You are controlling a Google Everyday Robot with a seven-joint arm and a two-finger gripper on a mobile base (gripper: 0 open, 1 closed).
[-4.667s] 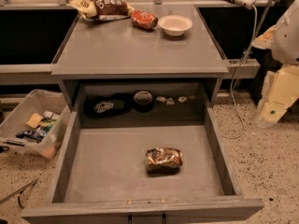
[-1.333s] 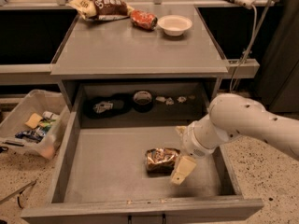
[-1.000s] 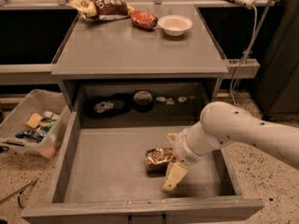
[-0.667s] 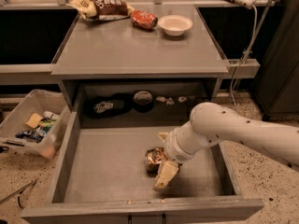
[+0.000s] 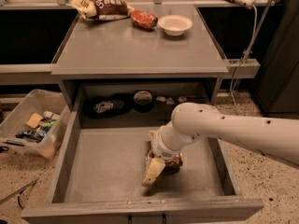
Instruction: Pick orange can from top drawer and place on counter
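Note:
The top drawer [image 5: 105,169] is pulled out, grey and shallow. The orange can [image 5: 174,161] lies on its side on the drawer floor, right of centre, mostly covered by my wrist. My gripper [image 5: 153,154] reaches down into the drawer from the right on a white arm. Its fingers are open and stand either side of the can's left end, one cream fingertip [image 5: 153,172] in front and one behind. The grey counter [image 5: 135,48] lies above and behind the drawer.
On the counter's far edge are a brown-and-yellow snack bag [image 5: 100,6], a red shiny can [image 5: 143,19] and a white bowl [image 5: 175,24]. Dark items [image 5: 142,98] sit in the recess behind the drawer. A plastic bin [image 5: 32,122] stands on the floor at left.
My arm has swung in from the right and moved leftward over the can. The gripper now straddles the can's left end. The can has not moved.

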